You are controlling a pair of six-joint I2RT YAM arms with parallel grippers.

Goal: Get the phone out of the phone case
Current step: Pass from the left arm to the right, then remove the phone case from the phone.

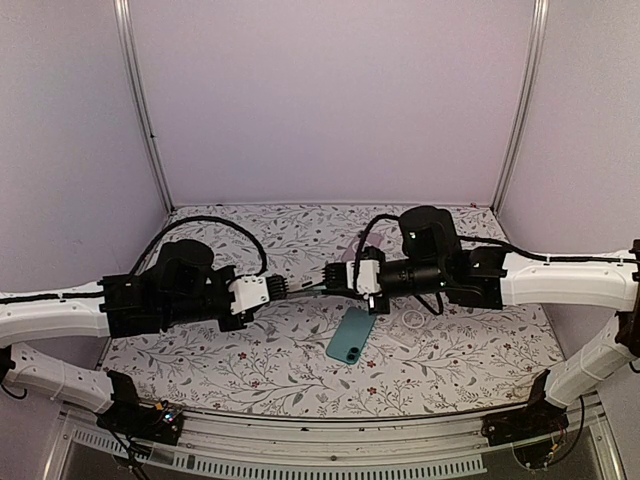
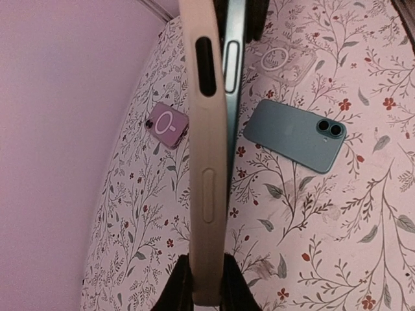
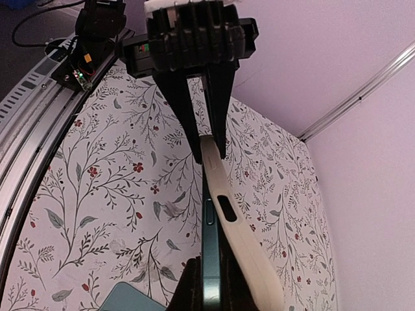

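Beige phone case (image 2: 206, 162), teal phone (image 2: 234, 84), edge-up, lengthwise left-right

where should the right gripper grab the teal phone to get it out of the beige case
Take the teal phone by its exposed end, where the beige case bows away from it, jaws across its thin thickness, coming from the side opposite the left gripper, which pinches the case's other end. The right gripper looks shut there now.

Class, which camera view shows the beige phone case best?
The left wrist view: the beige case runs edge-on up the frame, its cutouts clear. The right wrist view shows it bent away from the teal phone inside it; the top view gives only a thin sliver.
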